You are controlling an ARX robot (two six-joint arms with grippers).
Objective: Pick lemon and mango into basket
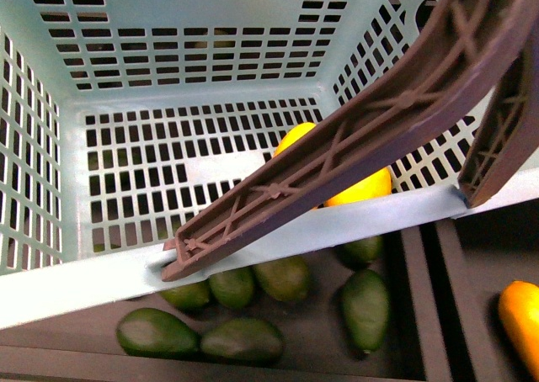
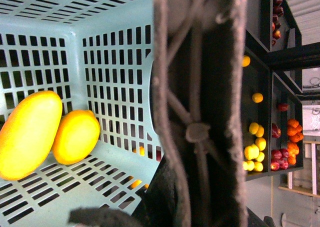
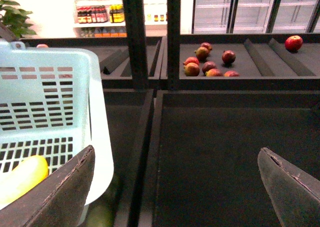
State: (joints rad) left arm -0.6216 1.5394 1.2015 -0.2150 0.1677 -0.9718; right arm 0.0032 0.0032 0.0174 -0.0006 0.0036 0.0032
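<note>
The light teal basket [image 1: 76, 285] fills the front view, its brown handle [image 1: 354, 138] lying slantwise across it. In the left wrist view the long yellow mango [image 2: 27, 134] and the rounder lemon [image 2: 75, 137] lie side by side on the basket [image 2: 115, 77] floor. My left gripper [image 2: 192, 202] is shut on the handle [image 2: 195, 87]. In the front view yellow fruit [image 1: 364, 188] shows partly behind the handle; I cannot tell which fruit it is. My right gripper [image 3: 175, 187] hangs open and empty beside the basket [image 3: 97, 117], over a dark tray. A yellow fruit [image 3: 22, 179] shows inside the basket.
Several dark green avocados [image 1: 236, 285] lie in the bin under the basket. A divider [image 1: 425, 306] separates them from an orange fruit [image 1: 522, 323]. Red fruits [image 3: 210, 64] sit on a farther shelf. Yellow and red fruits [image 2: 255, 149] fill shelves beyond the handle.
</note>
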